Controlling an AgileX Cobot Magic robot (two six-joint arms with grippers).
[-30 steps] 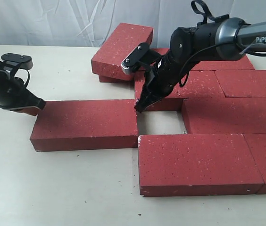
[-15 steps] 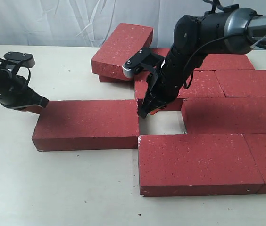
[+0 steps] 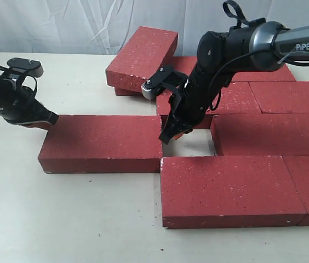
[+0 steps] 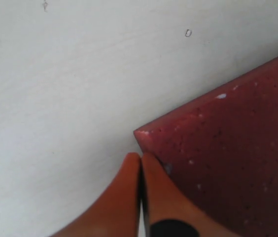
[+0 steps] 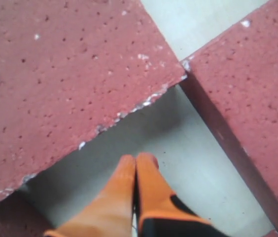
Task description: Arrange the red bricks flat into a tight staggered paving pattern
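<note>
With the left claw (image 3: 49, 118) pinched shut against the far left corner of the loose brick (image 3: 102, 143) lying flat on the bench (image 3: 61, 219), push low and square toward the gap (image 3: 190, 143), first lifting the likewise closed right claw (image 3: 168, 134) clear.

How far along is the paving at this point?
Done: several bricks lie flat in staggered rows on the right. In hand: the shut left gripper is at a corner of the loose brick; the shut right gripper points into the gap. Left: closing that gap and laying the leaning brick behind.
</note>
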